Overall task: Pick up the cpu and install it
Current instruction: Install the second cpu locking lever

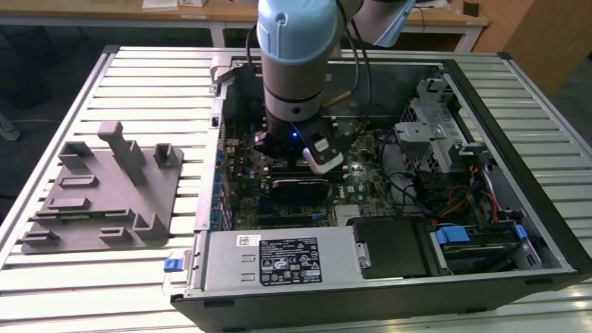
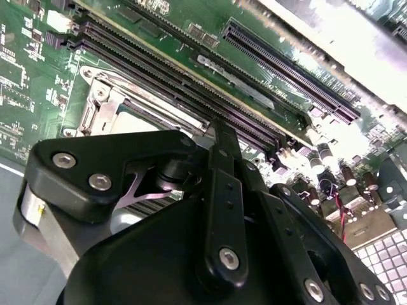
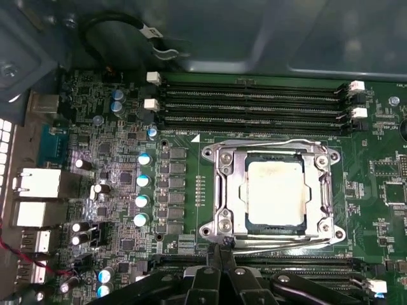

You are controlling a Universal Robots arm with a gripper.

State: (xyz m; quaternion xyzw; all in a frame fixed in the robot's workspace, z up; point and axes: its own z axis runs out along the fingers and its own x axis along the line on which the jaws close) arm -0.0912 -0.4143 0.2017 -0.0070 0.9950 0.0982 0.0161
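Gripper (image 3: 219, 254) fingers are pinching narrow, holding nothing; I'm hovering beside the cpu (image 3: 275, 192), sitting flat in its socket (image 3: 224, 184).

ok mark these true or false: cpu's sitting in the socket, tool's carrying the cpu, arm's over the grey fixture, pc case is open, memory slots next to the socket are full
1. The cpu lies inside the metal socket frame on the motherboard. True.
2. The tool is carrying the cpu. False: the cpu sits in the socket, apart from the fingertips.
3. The arm is over the grey fixture. False: it reaches into the computer case; the fixture is at the exterior view's left.
4. The case is open. True.
5. The memory slots beside the socket are full. False: they are empty.
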